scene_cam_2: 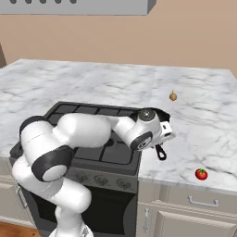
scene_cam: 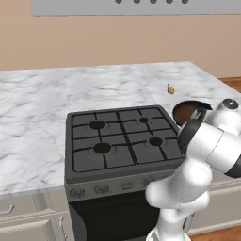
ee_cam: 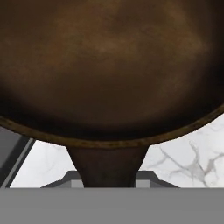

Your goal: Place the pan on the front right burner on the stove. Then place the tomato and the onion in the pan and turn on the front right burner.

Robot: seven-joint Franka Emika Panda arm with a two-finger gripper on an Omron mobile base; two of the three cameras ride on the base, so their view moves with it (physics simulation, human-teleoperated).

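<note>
1. End effector [scene_cam_2: 163, 134] clamped on the handle of the pan [ee_cam: 109, 65], just right of the stove [scene_cam: 122, 136].
2. Pan sits over the marble surface [scene_cam_2: 208, 120], beside the stove's right edge.
3. Onion [scene_cam_2: 173, 96] behind the pan, apart from it.
4. Tomato [scene_cam_2: 201, 174] right of the stove, near the surface's front edge.

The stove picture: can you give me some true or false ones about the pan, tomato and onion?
1. The pan sits on a burner. False: it is beside the stove, over the counter.
2. The hand is shut on the pan's handle. True.
3. The tomato is in the pan. False: it lies on the counter.
4. The onion lies on the counter behind the pan. True.
5. A pot stands on the stove. False: nothing is on its burners.
</note>
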